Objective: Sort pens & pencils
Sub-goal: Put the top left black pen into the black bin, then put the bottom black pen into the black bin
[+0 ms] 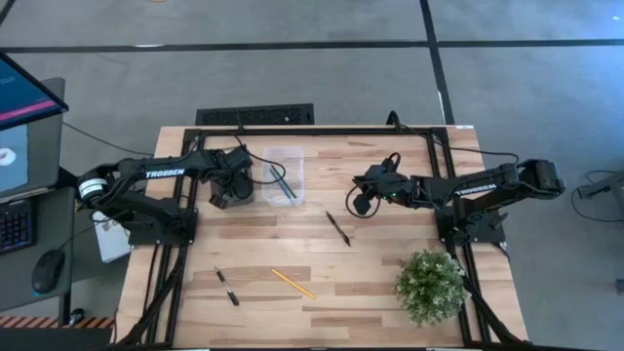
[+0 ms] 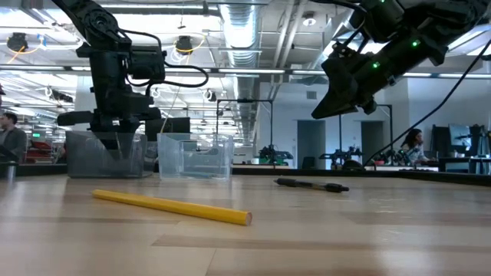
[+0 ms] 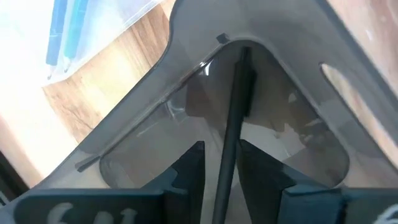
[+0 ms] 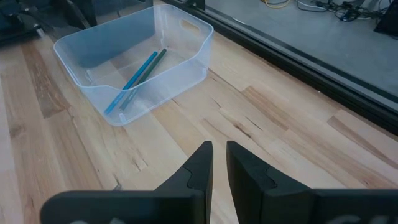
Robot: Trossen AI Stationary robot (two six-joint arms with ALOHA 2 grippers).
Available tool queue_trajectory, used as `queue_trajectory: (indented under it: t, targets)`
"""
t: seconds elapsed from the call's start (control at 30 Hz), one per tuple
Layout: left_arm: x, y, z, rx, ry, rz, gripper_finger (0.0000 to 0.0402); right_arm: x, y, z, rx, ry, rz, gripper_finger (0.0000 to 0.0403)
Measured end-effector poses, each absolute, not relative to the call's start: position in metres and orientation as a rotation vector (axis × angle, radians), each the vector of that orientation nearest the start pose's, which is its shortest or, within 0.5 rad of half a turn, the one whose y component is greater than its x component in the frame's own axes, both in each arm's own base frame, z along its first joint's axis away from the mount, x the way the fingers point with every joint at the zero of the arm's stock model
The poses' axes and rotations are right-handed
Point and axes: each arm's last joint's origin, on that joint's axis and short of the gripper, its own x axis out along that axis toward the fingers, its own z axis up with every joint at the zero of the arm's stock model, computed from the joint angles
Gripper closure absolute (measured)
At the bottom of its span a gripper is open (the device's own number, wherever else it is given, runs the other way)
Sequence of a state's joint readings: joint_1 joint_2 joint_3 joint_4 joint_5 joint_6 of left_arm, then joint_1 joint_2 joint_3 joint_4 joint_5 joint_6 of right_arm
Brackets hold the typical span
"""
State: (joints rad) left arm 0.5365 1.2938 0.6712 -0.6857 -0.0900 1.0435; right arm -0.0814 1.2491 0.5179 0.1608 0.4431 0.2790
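The left gripper (image 3: 221, 171), jaws parted around a black pen (image 3: 233, 130), is hovering over the grey bin (image 3: 323, 93); right gripper's (image 4: 219, 163) nearly-closed jaws are carrying nothing.

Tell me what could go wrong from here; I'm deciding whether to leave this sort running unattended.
1. The left pincer has let go of a black pen in the grey bin; released tilted, it may lean on the wall instead of lying flat.
2. The right pincer hovers nearly shut above bare wood, and the nearest pen lies aslant, so a misaligned grasp could roll it.
3. The yellow pencil lies near the table's front edge; a nudge could send it off.
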Motion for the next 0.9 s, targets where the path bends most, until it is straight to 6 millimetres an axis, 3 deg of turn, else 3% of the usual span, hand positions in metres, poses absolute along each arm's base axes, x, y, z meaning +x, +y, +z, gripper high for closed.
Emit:
queue_trajectory:
  t: [0.23,0.47,0.7,0.9]
  targets:
    - [0.173,0.108,0.176,0.653,1.414,-0.174,0.0307,0.236,-0.032,0.184,0.162,0.491,-0.584,0.0336]
    - [0.163,0.103,0.202,0.694,1.32,-0.025,0.0307,0.236,-0.032,0.184,0.162,0.491,-0.585,0.0336]
    - [0.145,0.084,0.236,0.558,1.071,0.135,0.0307,0.236,-0.032,0.184,0.162,0.491,-0.585,0.0336]
    - [0.137,0.058,0.254,0.419,0.822,0.001,0.0307,0.236,-0.032,0.184,0.163,0.489,-0.584,0.0336]
